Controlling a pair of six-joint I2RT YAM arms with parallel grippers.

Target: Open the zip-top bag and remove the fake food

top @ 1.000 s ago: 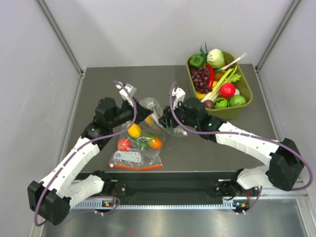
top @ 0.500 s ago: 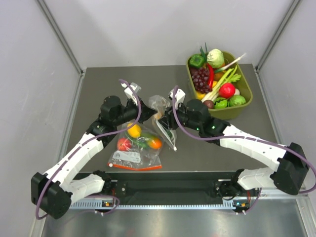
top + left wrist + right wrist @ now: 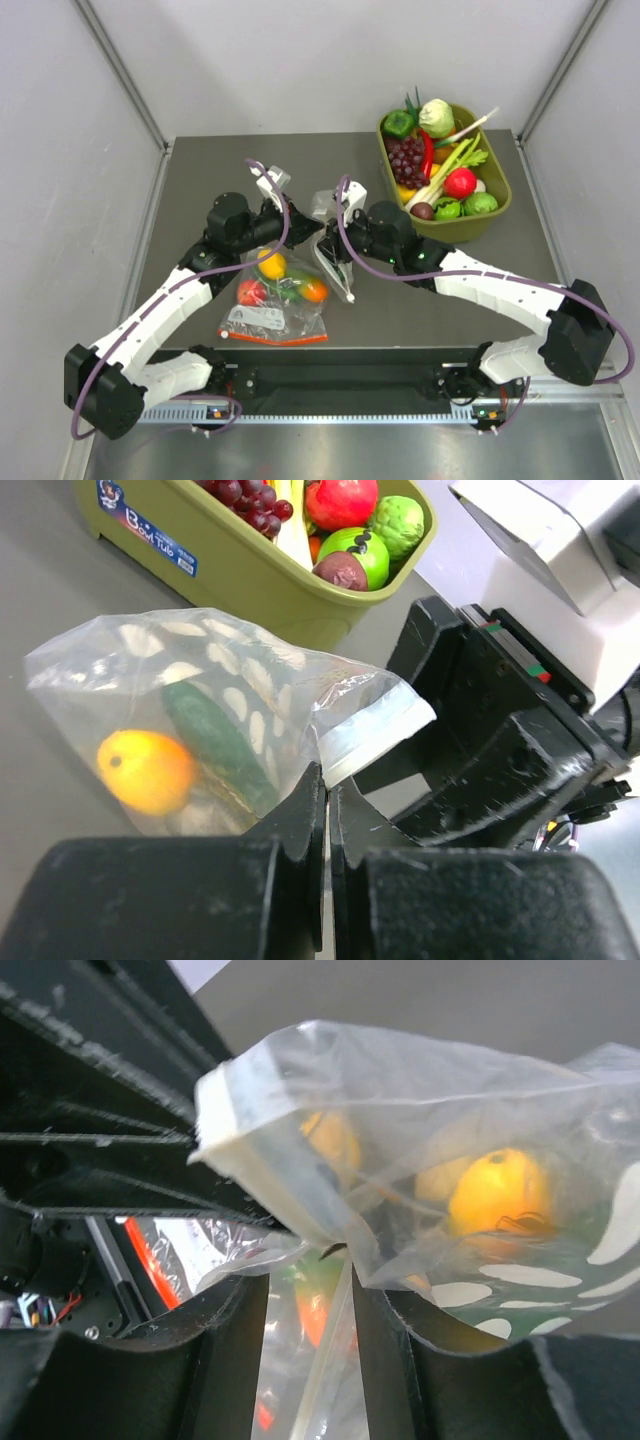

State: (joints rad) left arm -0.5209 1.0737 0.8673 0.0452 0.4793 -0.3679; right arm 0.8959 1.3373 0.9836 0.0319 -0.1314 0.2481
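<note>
The zip-top bag (image 3: 322,208), clear with white dots, hangs above the table between my two grippers. In the left wrist view the bag (image 3: 150,670) holds the yellow mango (image 3: 145,770) and the dark green cucumber (image 3: 215,742). My left gripper (image 3: 327,785) is shut on the bag's edge just below its white zip strip (image 3: 375,738); it also shows in the top view (image 3: 298,215). My right gripper (image 3: 310,1290) faces it with jaws a little apart, and bag film drapes over the fingertips and through the gap. The mango (image 3: 495,1190) shows through the film. The right gripper also shows in the top view (image 3: 331,233).
A plain clear bag (image 3: 275,300) with a red-orange zip strip lies below the grippers, holding small round fruits. An olive-green bin (image 3: 470,228) of toy produce stands at the back right, also in the left wrist view (image 3: 230,575). Grey walls enclose the table.
The dotted bag still hangs between the grippers. Both grippers have drawn closer together at the bag's top.
</note>
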